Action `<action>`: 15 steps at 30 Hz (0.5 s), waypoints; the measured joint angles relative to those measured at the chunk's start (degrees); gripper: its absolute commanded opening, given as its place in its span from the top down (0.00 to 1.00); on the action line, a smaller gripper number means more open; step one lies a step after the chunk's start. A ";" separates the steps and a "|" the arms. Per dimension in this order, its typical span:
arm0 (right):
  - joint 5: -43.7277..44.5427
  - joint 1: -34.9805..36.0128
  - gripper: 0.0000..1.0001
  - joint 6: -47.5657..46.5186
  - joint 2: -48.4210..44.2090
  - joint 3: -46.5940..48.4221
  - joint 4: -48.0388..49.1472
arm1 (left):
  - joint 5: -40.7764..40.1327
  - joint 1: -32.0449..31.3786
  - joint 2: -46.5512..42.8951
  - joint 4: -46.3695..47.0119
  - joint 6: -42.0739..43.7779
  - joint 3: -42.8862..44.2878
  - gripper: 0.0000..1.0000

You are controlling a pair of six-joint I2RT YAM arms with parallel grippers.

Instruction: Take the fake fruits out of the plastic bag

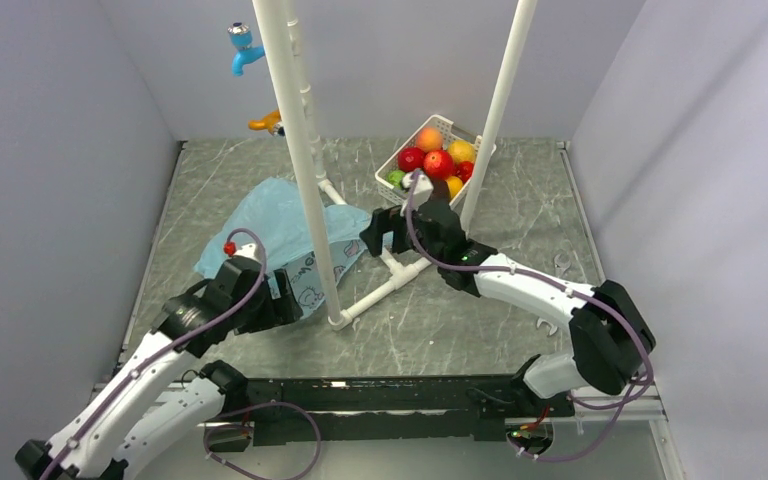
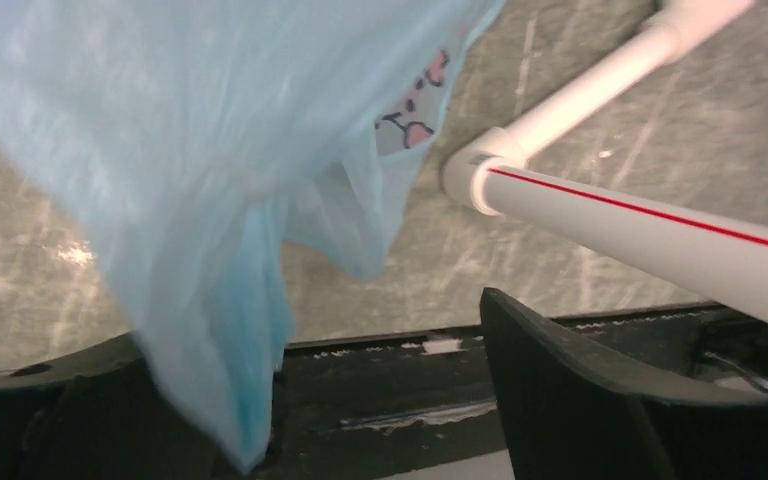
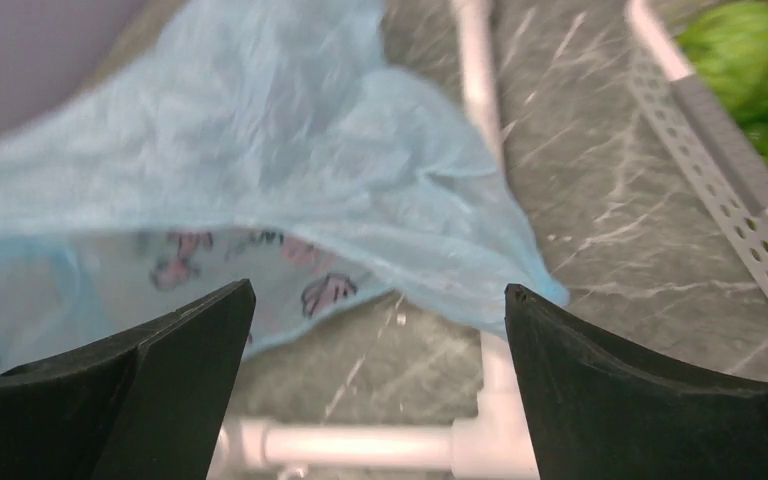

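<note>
Plastic bag (image 1: 270, 225), light blue and crinkled, lies slack on the left half of the desk (image 1: 540, 200), around the foot of the white pipe frame (image 1: 305, 150); its printed white panel faces the near edge. The left gripper (image 1: 296, 298) sits at the bag's near corner with its jaws apart, and loose film hangs over one finger, not pinched. The right gripper (image 3: 380, 290) hovers at the bag's right edge, jaws wide apart with nothing between them. The fake fruits (image 1: 438, 160), red and orange, are piled in the white slotted basket (image 1: 390, 186) toward the far right corner, beside green ones (image 3: 750, 40).
</note>
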 measured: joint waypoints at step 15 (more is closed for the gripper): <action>-14.47 0.24 0.01 -34.34 20.52 22.08 -13.33 | -2.25 -0.04 -10.10 -7.76 -3.13 6.95 0.01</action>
